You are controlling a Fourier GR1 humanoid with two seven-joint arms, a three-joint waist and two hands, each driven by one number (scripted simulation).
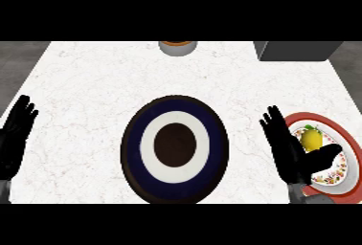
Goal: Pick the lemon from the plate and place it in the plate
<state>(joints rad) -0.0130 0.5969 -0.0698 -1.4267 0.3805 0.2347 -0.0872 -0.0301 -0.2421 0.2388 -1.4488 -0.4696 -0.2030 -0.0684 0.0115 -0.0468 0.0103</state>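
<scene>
Two plates on the worktop point(92, 76): one dark blue plate point(138, 143) with white ring, one red-rimmed plate point(338, 128). One lemon point(311, 139). One grey container point(176, 48) at the far edge, one dark box point(297, 50). Two robot hands: left robot hand point(16, 136), right robot hand point(288, 148).

Two robot hands, both matte black with slim tapering fingers and a thicker thumb: left robot hand point(16, 139), right robot hand point(290, 148). Grey forearm stubs at the wrists (barely visible at lower edge). No markings, cables or screws discernible.
</scene>
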